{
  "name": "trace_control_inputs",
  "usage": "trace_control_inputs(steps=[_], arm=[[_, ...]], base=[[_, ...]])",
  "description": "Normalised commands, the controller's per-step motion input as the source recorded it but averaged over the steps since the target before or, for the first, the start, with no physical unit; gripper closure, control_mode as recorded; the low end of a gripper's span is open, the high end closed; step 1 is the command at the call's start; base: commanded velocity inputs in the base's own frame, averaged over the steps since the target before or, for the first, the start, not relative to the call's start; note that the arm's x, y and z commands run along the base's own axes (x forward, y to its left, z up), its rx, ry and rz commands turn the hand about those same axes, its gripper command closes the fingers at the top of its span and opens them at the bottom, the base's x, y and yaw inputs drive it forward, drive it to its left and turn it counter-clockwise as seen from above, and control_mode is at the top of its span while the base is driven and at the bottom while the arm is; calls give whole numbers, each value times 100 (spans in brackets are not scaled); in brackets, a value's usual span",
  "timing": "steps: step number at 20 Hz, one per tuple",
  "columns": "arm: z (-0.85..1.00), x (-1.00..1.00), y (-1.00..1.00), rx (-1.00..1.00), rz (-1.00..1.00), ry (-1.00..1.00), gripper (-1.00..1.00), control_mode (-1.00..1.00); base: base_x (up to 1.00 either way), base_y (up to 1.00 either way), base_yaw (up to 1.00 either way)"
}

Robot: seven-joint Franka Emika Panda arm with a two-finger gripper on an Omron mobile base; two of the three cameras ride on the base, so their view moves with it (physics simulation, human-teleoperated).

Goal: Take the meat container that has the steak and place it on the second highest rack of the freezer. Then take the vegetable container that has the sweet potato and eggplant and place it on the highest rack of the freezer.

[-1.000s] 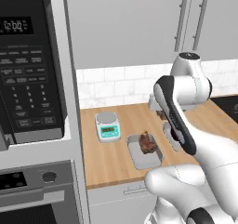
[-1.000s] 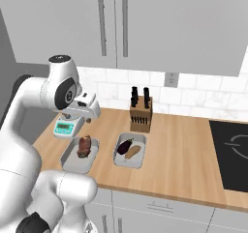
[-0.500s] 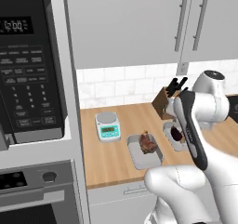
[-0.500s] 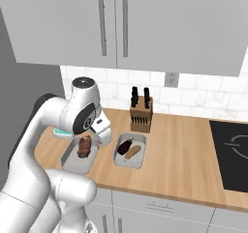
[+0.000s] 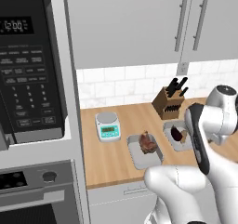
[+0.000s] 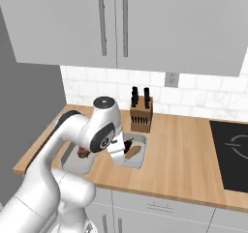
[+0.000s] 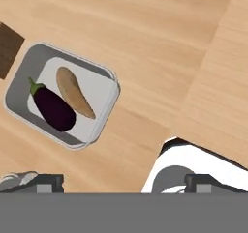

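The meat container (image 5: pixel 145 152) is a grey tray on the wooden counter holding the reddish-brown steak (image 5: pixel 148 142); the steak (image 6: pixel 83 152) also peeks out behind my arm. To its right sits the vegetable container (image 5: pixel 173 139) (image 7: pixel 99 84), with the dark purple eggplant (image 7: pixel 52 107) beside the orange-brown sweet potato (image 7: pixel 75 93). My gripper (image 7: pixel 124 182) hovers above the counter next to this tray, open, with nothing between its fingertips (image 7: pixel 47 181). The freezer and its racks are out of view.
A knife block (image 5: pixel 169 103) (image 6: pixel 141 115) stands against the tiled wall behind the trays. A small kitchen scale (image 5: pixel 108 127) sits left of the meat container. A microwave (image 5: pixel 28 69) and oven rise at the far left, and a black cooktop (image 6: pixel 232 152) lies to the right.
My arm has swung right, from over the scale and meat container to over the vegetable container, and has come lower. The gripper stays open; the trays have not moved.
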Motion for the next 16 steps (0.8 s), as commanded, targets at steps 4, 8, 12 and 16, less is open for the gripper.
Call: trace_control_inputs(steps=[4,8,12,16], arm=[[-24,2,-52,0,-4,8,-100,-100],[-21,2,-13,9,-1,0,-100,-100],[-29,16,5,13,-2,0,-100,-100],[-24,19,32,9,-1,0,-100,-100]], base=[[0,0,0],[0,0,0],[0,0,0],[0,0,0]])
